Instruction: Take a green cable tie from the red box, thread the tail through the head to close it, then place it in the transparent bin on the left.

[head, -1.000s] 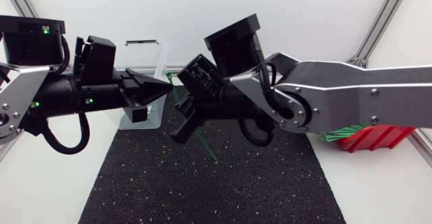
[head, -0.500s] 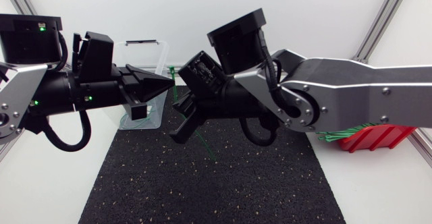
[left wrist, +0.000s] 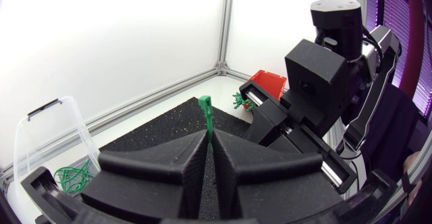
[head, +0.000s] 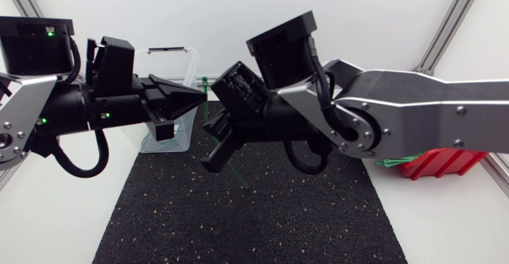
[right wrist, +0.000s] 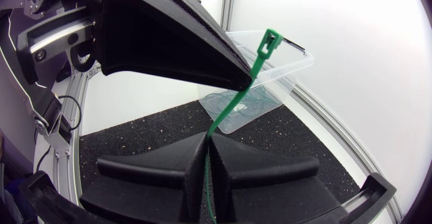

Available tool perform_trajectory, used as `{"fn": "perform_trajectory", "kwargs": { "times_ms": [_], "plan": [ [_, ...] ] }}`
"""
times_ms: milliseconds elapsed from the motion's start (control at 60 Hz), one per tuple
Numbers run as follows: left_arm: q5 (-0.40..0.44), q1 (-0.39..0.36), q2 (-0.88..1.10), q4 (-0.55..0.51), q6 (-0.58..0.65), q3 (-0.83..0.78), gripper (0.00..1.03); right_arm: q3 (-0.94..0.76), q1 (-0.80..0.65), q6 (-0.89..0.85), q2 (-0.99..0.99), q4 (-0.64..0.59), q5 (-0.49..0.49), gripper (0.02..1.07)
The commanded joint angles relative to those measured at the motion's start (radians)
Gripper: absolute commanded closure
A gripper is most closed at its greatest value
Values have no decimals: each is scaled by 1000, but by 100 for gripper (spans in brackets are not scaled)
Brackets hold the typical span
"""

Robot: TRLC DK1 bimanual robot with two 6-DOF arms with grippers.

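A green cable tie (head: 205,97) hangs in the air above the black mat, held at two places. My left gripper (head: 202,96) is shut on it just below its head (left wrist: 206,103), which sticks out past the fingertips. My right gripper (right wrist: 208,140) is shut on the strap (right wrist: 233,109) lower down; in the head view its fingers (head: 215,154) point down and to the left. The tail (head: 238,175) trails below the right gripper. The red box (head: 433,162) with green ties (head: 394,162) lies under my right arm. The transparent bin (head: 169,52) stands behind my left gripper.
A black speckled mat (head: 238,216) covers the middle of the table, white surface on both sides. The bin (left wrist: 47,126) holds a few looped green ties (left wrist: 73,177). The red box (left wrist: 268,84) sits beside the mat's right edge near the frame posts.
My right arm has lifted and shifted slightly to the right, and my left gripper has risen a little. Both still hold the tie; its tail hangs shorter below.
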Motion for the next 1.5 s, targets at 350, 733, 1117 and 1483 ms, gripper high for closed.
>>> {"fn": "perform_trajectory", "kwargs": {
  "times_ms": [350, 733, 1117, 1483],
  "plan": [
    [10, -18, 17, 16, -26, 4, 92, -42, 9, 21, -14, -2, -8, 96],
    [29, -33, 17, 4, -20, 1, 100, -48, 11, 20, -23, -1, -5, 96],
    [59, -12, 30, -4, -11, 1, 99, -60, 9, 18, -29, 5, -5, 96],
    [130, 8, 34, -10, 12, -7, 87, -82, -1, 15, -52, 18, -8, 96]
  ]
}}
